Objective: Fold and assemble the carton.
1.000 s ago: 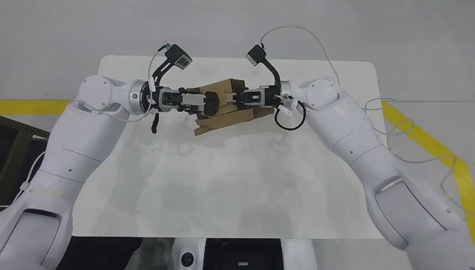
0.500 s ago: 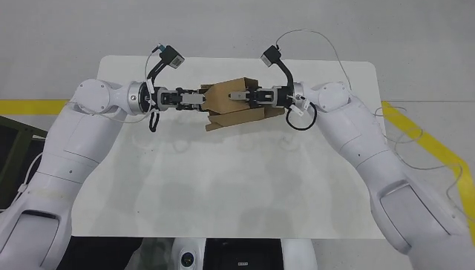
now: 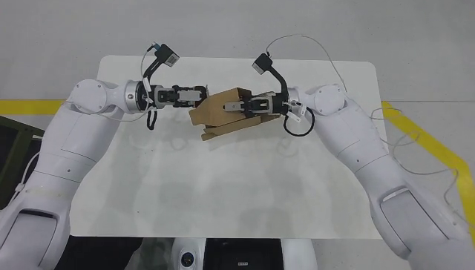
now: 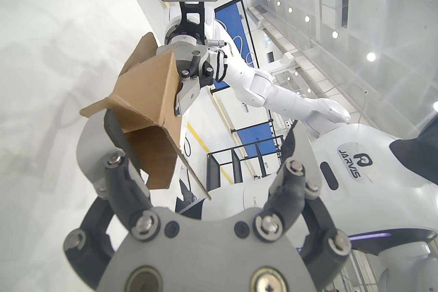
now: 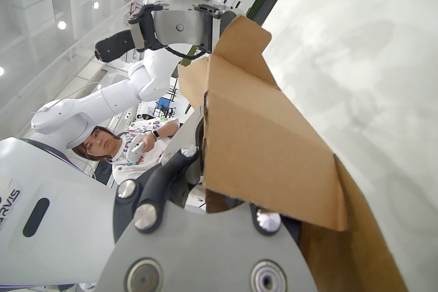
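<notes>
The carton is held over the table between the two arms. It is partly opened into a tube, with its end flaps loose. Its lowest edge is clear of the table. The right gripper is clamped on a side panel at its own end and appears to carry the whole load. The left gripper faces the open end with its fingers spread wide and holds nothing. One finger lies just beside an outer flap; the other stands apart from the board. The step in hand is probably to fold in the flaps at the open end. Hold the right grip fixed and square. Press each flap with the flat of a finger, close to its crease rather than at its tip. Direct the push along the tube toward the right gripper so that the carton does not pivot in its single grip. Apply force gradually: thin board is likely to buckle or skew the tube.
</notes>
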